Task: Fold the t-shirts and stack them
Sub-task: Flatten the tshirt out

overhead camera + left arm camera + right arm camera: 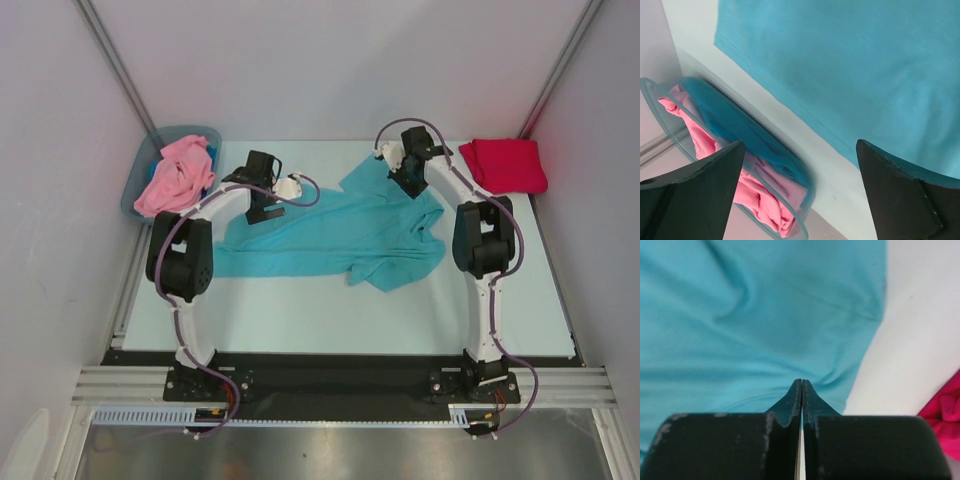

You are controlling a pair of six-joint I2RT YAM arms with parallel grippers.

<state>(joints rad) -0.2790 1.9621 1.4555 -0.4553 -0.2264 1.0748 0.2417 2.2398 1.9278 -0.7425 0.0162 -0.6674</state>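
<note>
Nothing in the right gripper (801, 385): both dark fingers are pressed flat together, tips above the cloth of the teal t-shirt (340, 235), with creases running in toward them, but it is shut empty near the far right edge of the garment. Just beyond that edge lies bare table (300, 310), then the red t-shirt (503, 165) at the far right corner, a compact flat bundle that reads as already folded and set aside, though how neatly cannot be told from above. The left gripper (799, 145) hangs with fingers spread wide and nothing between them, above the teal shirt's far left edge; a strip of table separates that edge from the bin (195, 131). The pink t-shirt (175, 175) sits crumpled in the bin, spilling over its rim, untouched. The teal shirt is spread across the middle of the table, mostly open, its near right part rumpled and doubled over; no clean fold is made in it yet. Judgement: one shirt of several done, the second only spread out, the rest not yet taken out, and no stack begun.
</note>
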